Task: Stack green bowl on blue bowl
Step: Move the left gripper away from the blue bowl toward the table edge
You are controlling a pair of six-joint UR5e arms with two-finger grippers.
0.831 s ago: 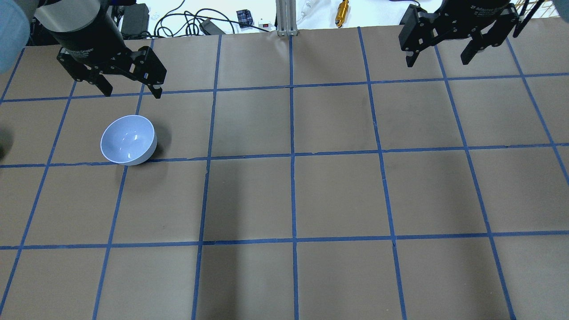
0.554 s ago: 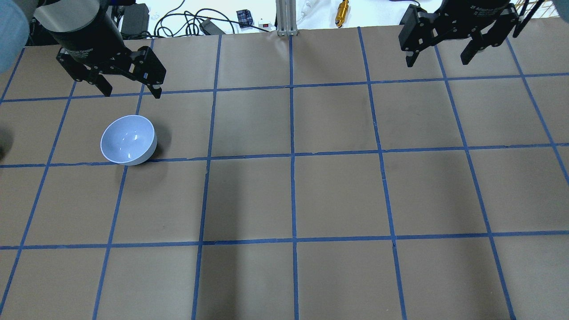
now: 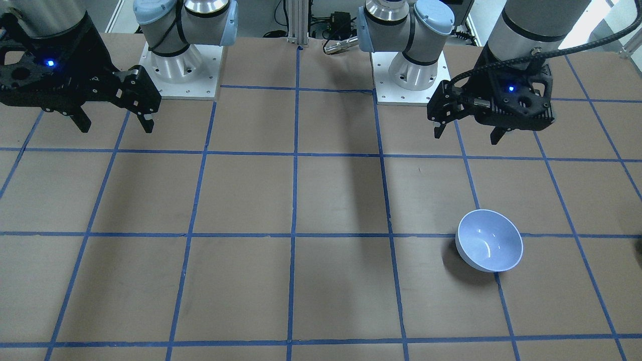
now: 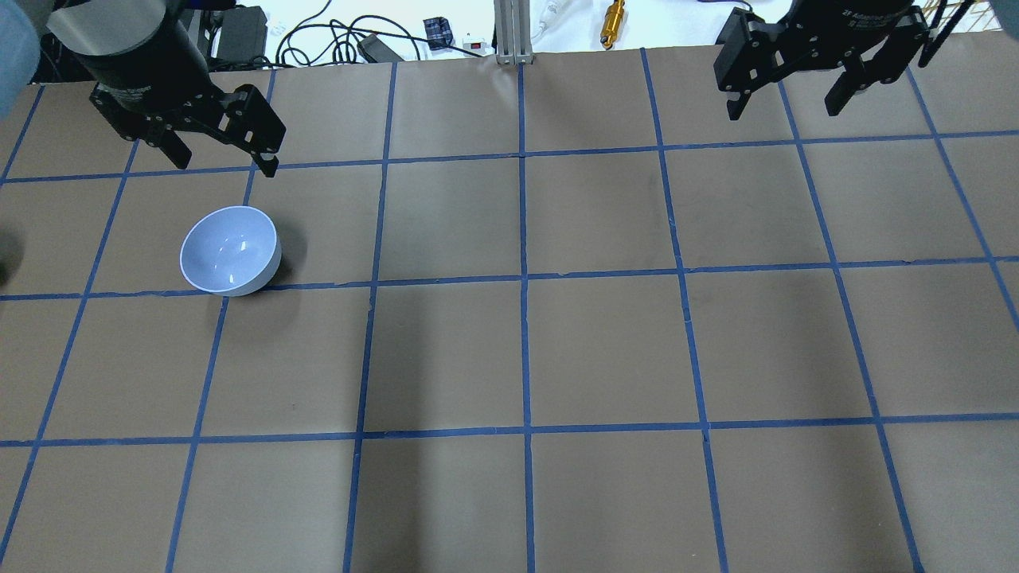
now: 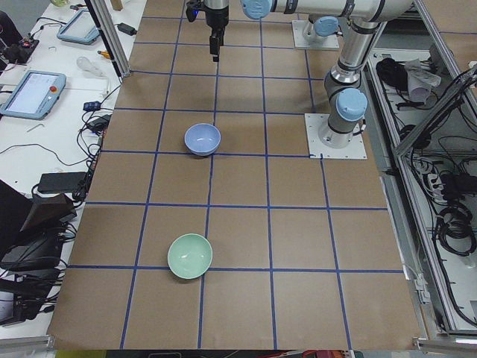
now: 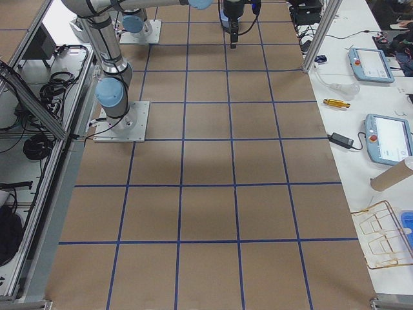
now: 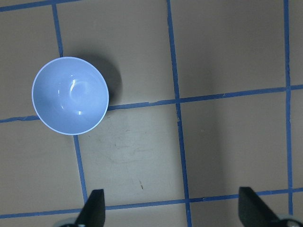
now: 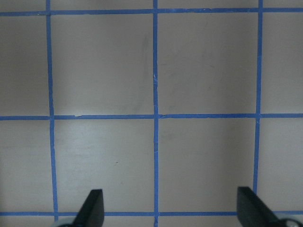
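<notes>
The blue bowl [image 4: 229, 251] stands upright and empty on the brown table, in its left half; it also shows in the front view [image 3: 489, 246], the left side view [image 5: 202, 139] and the left wrist view [image 7: 70, 95]. The green bowl [image 5: 189, 256] shows only in the left side view, upright near the table's left end, about two squares from the blue bowl. My left gripper [image 4: 227, 165] is open and empty, high above the table on the robot's side of the blue bowl [image 3: 465, 138]. My right gripper [image 4: 784, 111] is open and empty over bare table at the far right [image 3: 115, 128].
The table [image 4: 525, 350] is brown paper with a blue tape grid. Cables and a gold tool [image 4: 613, 22] lie past its back edge. Both arm bases [image 3: 180, 65] are bolted at the robot side. Tablets [image 5: 33, 93] lie on the side bench.
My left gripper has shifted a little to the left. The right gripper and the blue bowl have hardly moved.
</notes>
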